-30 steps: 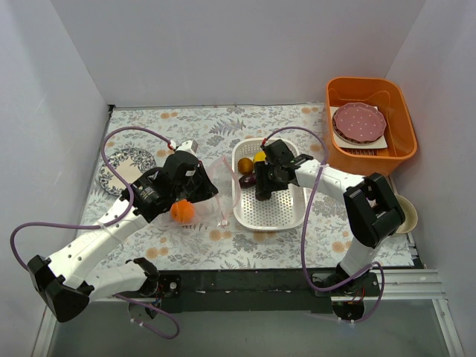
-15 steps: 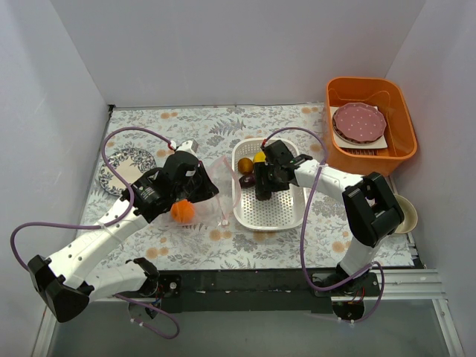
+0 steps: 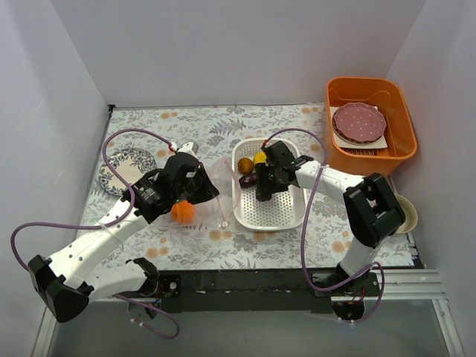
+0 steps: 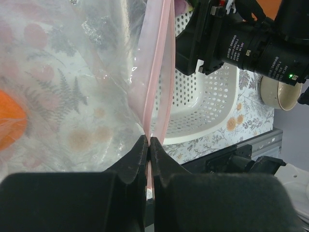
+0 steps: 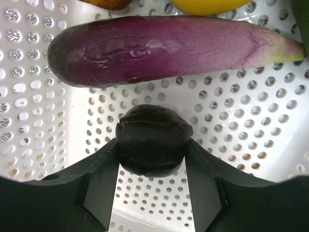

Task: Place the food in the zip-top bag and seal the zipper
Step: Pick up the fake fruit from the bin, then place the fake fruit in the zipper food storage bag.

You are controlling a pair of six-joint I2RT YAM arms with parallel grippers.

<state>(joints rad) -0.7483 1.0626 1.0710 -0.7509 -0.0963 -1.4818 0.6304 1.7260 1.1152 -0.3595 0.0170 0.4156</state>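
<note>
My left gripper (image 4: 148, 142) is shut on the pink zipper (image 4: 159, 72) at the mouth of the clear zip-top bag (image 4: 87, 87), which lies left of the white basket (image 3: 271, 222). The orange ball (image 3: 182, 212) sits inside the bag; it also shows in the left wrist view (image 4: 12, 121). My right gripper (image 5: 152, 145) is inside the basket, shut on the dark-green avocado (image 5: 150, 137). The purple eggplant (image 5: 159, 48) lies just beyond it, with the yellow lemon (image 5: 212, 4) and brown kiwi (image 5: 108, 3) at the far edge. The other balls are not visible.
An orange bin (image 3: 338, 145) holding a pink dotted plate (image 3: 359, 123) stands at the back right. A blue patterned plate (image 3: 123, 167) lies at the far left. A small bowl (image 3: 409, 214) sits at the right edge. A flowered cloth covers the table.
</note>
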